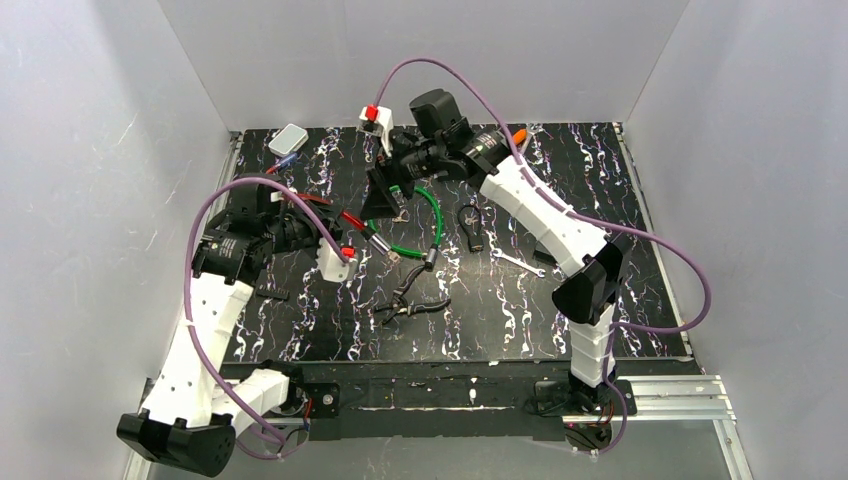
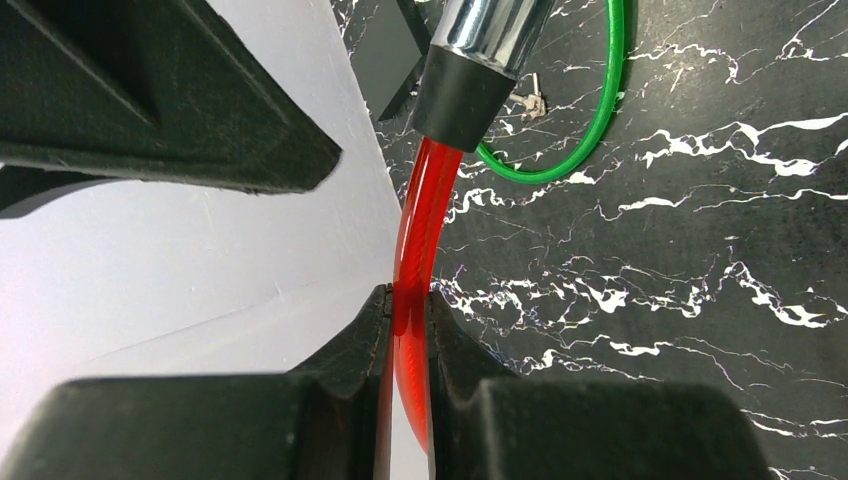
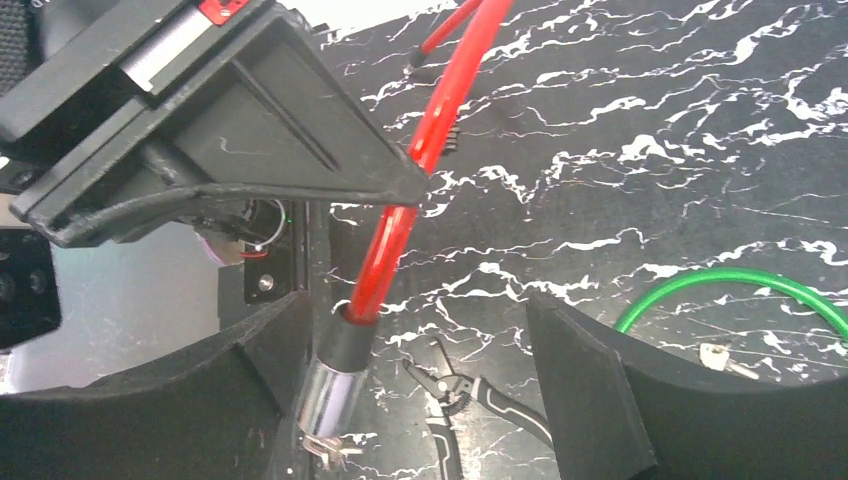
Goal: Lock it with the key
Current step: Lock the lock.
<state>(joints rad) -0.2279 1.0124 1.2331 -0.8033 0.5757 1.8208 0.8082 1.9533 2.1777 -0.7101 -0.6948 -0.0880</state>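
A red cable lock (image 1: pixel 350 218) ends in a chrome cylinder (image 3: pixel 335 390) with a small silver key (image 3: pixel 322 447) sticking out of its end. My left gripper (image 2: pixel 408 300) is shut on the red cable (image 2: pixel 415 250) just behind the cylinder (image 2: pixel 485 30) and holds it above the table. My right gripper (image 3: pixel 415 380) is open; the cylinder is just beyond its fingers, nearer the left finger (image 3: pixel 250 380). In the top view the right gripper (image 1: pixel 388 215) is over the lock's end, facing the left gripper (image 1: pixel 322 210).
A green cable lock (image 1: pixel 437 215) with a loose key (image 3: pixel 725 360) lies beside the grippers on the black marbled table (image 1: pixel 600 200). Pliers (image 1: pixel 410 300) lie in front, a small wrench (image 1: pixel 518 262) and a black clip (image 1: pixel 470 220) to the right. A grey box (image 1: pixel 290 138) sits at the back left.
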